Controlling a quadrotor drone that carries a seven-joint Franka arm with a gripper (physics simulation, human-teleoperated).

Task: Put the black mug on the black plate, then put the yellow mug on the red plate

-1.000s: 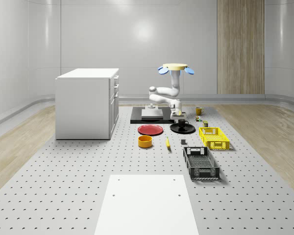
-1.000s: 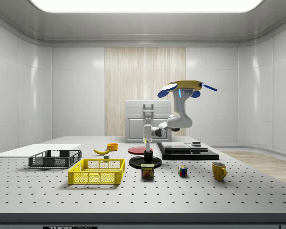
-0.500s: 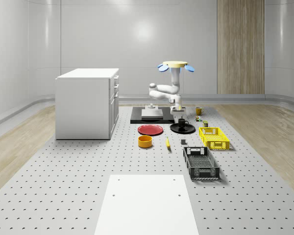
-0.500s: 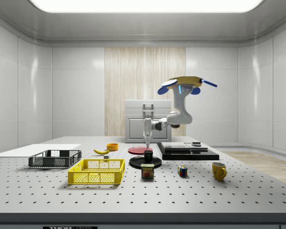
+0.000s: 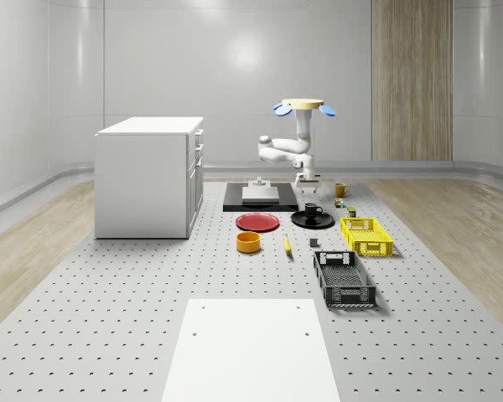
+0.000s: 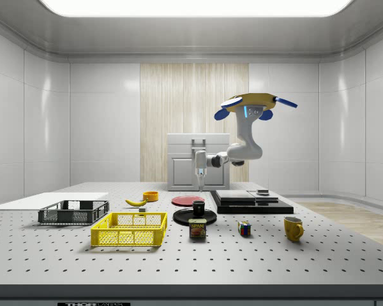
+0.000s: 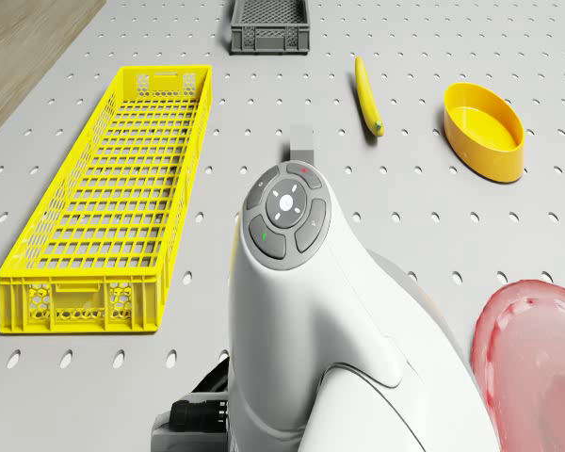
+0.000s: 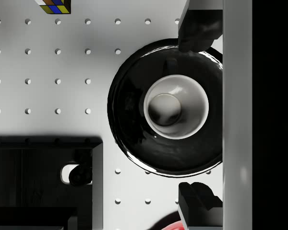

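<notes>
Hovering wide open above the black mug (image 8: 175,106) on the black plate (image 8: 129,124), the pincer (image 8: 197,115) hangs clear.

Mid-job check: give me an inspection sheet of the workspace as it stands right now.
Surface: perforated grey table, white panel at its near end.
Job's things: black mug stands on black plate; yellow mug on the table, apart from red plate.
Clutter: yellow crate, black crate, banana, yellow bowl, can, colour cube.
Grippers: gripper above the black mug, jaws open, empty; drone hovers above the black platform.
Cables: nothing seen.
Surroundings: white cabinet, plain walls.
</notes>
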